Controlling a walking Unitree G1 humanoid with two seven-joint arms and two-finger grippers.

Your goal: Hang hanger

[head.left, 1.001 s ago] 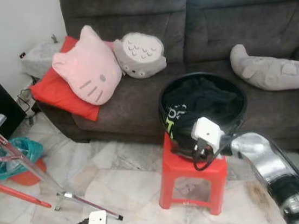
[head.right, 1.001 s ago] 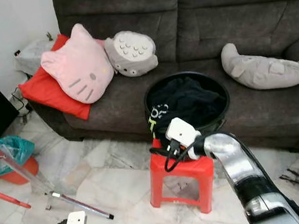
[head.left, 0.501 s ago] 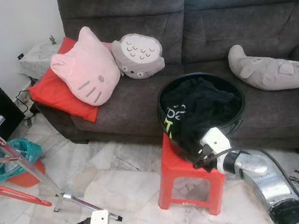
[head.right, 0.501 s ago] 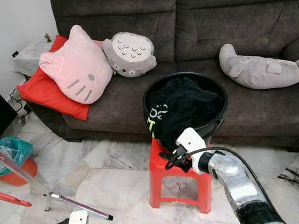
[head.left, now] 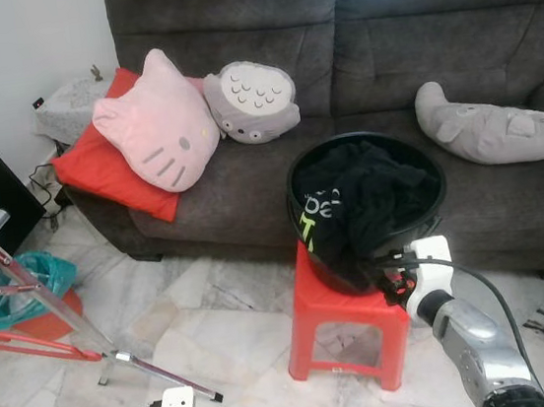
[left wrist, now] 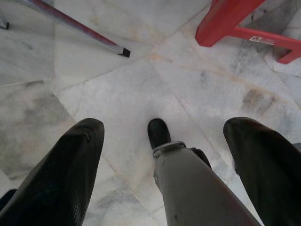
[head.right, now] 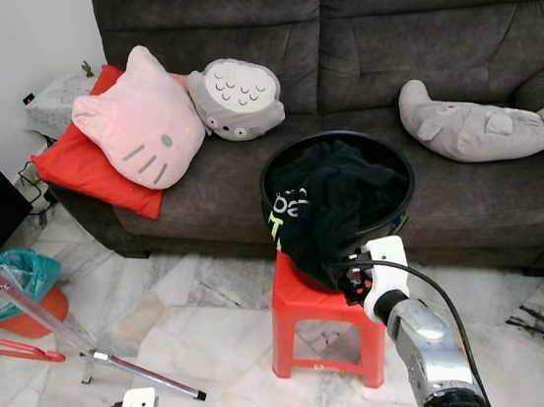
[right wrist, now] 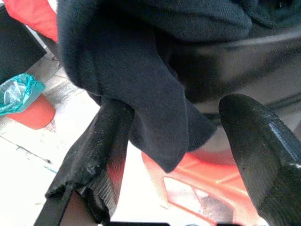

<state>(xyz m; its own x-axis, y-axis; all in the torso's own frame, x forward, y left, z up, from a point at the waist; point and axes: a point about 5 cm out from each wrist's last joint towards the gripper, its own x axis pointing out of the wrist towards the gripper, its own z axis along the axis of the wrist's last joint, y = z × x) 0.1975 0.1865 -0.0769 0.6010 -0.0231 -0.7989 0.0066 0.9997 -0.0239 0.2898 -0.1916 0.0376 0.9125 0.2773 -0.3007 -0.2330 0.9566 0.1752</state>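
A black garment [head.left: 366, 197] with green lettering fills a round black basket [head.left: 439, 205] standing on a red stool [head.left: 340, 309], and a flap of it hangs over the basket's front rim. My right gripper [head.left: 393, 283] is at that front rim, just above the stool top. In the right wrist view the gripper [right wrist: 183, 141] is open, and the hanging flap [right wrist: 141, 94] lies between its two fingers [right wrist: 106, 141], near one of them. My left gripper [left wrist: 167, 126] is open, low over the marble floor.
A grey sofa [head.left: 249, 176] behind the stool holds a pink cat cushion [head.left: 158, 123], a grey round cushion [head.left: 251, 99], a red pillow [head.left: 99, 170] and a grey plush [head.left: 496, 126]. Metal and red rack legs [head.left: 40, 296] slant across the floor at left, by a teal-lined bucket [head.left: 20, 294].
My right arm has drawn back and to the right. Its gripper has come down from the top of the clothes to the flap hanging at the basket's front rim.
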